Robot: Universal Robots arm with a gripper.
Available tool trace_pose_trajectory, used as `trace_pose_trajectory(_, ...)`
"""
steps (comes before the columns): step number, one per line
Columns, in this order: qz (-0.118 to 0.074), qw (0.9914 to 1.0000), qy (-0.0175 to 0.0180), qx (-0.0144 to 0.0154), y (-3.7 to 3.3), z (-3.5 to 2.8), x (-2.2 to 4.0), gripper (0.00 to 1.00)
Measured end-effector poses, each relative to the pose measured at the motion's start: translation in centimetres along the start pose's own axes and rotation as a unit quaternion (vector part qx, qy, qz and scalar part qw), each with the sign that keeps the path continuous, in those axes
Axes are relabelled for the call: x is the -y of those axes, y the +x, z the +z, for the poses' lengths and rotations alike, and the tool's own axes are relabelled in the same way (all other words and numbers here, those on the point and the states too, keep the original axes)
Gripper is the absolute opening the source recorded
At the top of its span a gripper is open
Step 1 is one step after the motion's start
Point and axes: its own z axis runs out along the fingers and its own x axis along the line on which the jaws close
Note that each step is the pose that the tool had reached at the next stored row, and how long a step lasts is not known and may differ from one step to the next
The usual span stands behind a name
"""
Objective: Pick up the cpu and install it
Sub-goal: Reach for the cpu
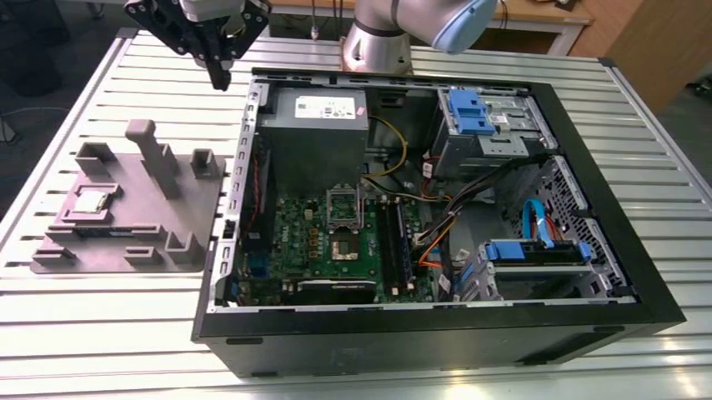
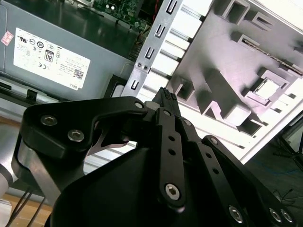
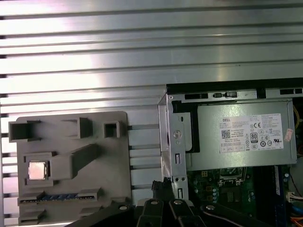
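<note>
Black two-finger gripper (image 1: 220, 77) hangs above the slatted aluminium table (image 1: 133, 325), just outside the wall of the open black computer case (image 1: 445, 333), near the grey metal power-supply box (image 1: 315, 125). Fingers clenched tip to tip, nothing between them. The cpu (image 1: 92, 201), a small square silver-topped chip, lies flat in a recess of the grey plastic fixture block (image 1: 167, 225) on the exterior view's left, well apart from the gripper. The green motherboard (image 1: 333, 242) lies inside the case, its socket (image 1: 343, 227) mid-board.

Exterior view high above case (image 1: 445, 333), both wrist views closer (sharing tray (image 3: 113, 179))
</note>
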Motion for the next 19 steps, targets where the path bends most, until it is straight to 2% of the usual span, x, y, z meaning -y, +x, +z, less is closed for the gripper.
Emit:
trace_pose_trajectory(6, 0.000, 1.00000, 0.0001, 0.0001, 0.55, 0.07, 0.04, 0.10)
trace_pose_trajectory(19, 0.000, 1.00000, 0.0001, 0.0001, 0.67, 0.09, 0.05, 0.10)
